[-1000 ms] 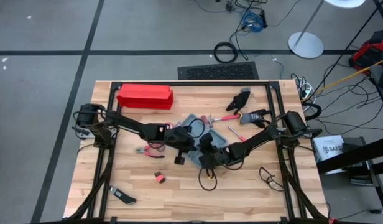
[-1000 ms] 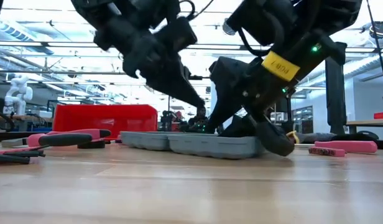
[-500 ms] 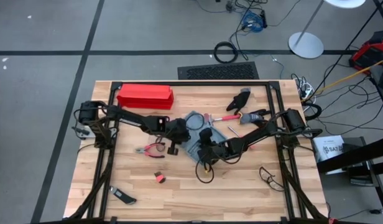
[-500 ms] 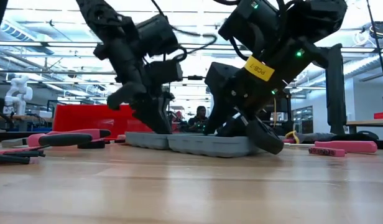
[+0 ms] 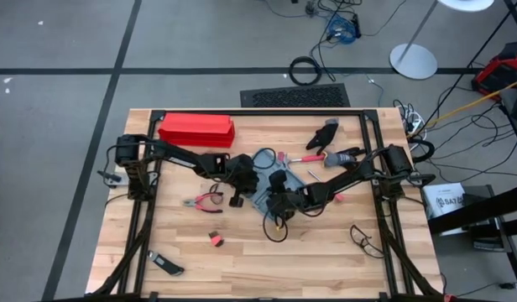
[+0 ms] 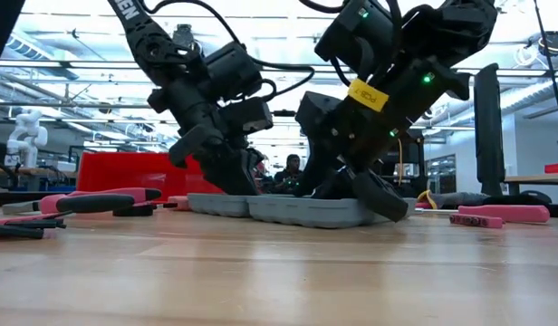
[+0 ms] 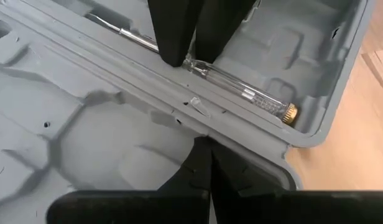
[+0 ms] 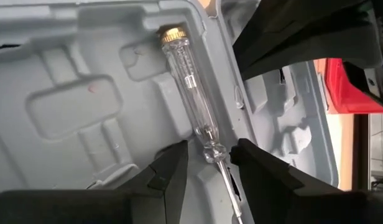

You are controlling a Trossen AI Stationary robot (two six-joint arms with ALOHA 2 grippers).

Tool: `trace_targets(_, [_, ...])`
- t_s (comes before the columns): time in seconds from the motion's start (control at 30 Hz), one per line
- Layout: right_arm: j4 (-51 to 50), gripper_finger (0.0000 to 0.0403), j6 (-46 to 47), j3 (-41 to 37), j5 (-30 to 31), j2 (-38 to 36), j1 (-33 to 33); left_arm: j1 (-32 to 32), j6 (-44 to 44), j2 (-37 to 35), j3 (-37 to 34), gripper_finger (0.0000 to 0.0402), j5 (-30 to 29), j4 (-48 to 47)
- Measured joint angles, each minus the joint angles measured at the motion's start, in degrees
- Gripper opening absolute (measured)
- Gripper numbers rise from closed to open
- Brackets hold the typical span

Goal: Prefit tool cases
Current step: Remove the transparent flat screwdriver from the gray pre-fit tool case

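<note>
Open tool case (image 5: 263, 180) lay centre frame in the high view, both arms over it. Right gripper (image 8: 207, 163) straddled a clear tester screwdriver (image 8: 190, 102) lying in a recess, fingers parted, not clamping it. Left gripper (image 7: 203, 163) was clenched empty, resting on the case's hinge ridge. Risk: a skewed squeeze could pop the screwdriver out of its slot; the left tip could shove the case.
</note>
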Motion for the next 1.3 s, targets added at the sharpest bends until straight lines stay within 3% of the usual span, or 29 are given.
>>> trace_targets(0.4, [1.8, 0.0133, -0.5, -0.11, 0.18, 0.04, -0.45, 0.04, 0.83, 0.07, -0.15, 0.0, 3.0, 0.28])
trace_targets(0.73, [2.38, 0.009, -1.58, -0.08, 2.11, 0.06, -0.45, 0.04, 2.77, 0.09, -0.26, 0.0, 6.56, 0.52])
trace_targets(0.93, [2.2, 0.0075, -8.72, 0.11, -9.29, 0.0, -0.56, -0.4, 3.43, 0.36, -0.28, 0.0, 11.94, 0.46])
trace_targets(1.03, [2.59, 0.0077, -6.49, 0.22, -10.04, 0.0, -0.67, -0.46, 4.32, 0.46, -0.28, 0.0, 14.96, 0.54])
trace_targets(1.3, [5.37, 0.0078, -6.76, 0.19, -11.95, -0.06, -0.8, -1.6, 4.53, 0.46, -0.39, 0.0, 15.78, 0.67])
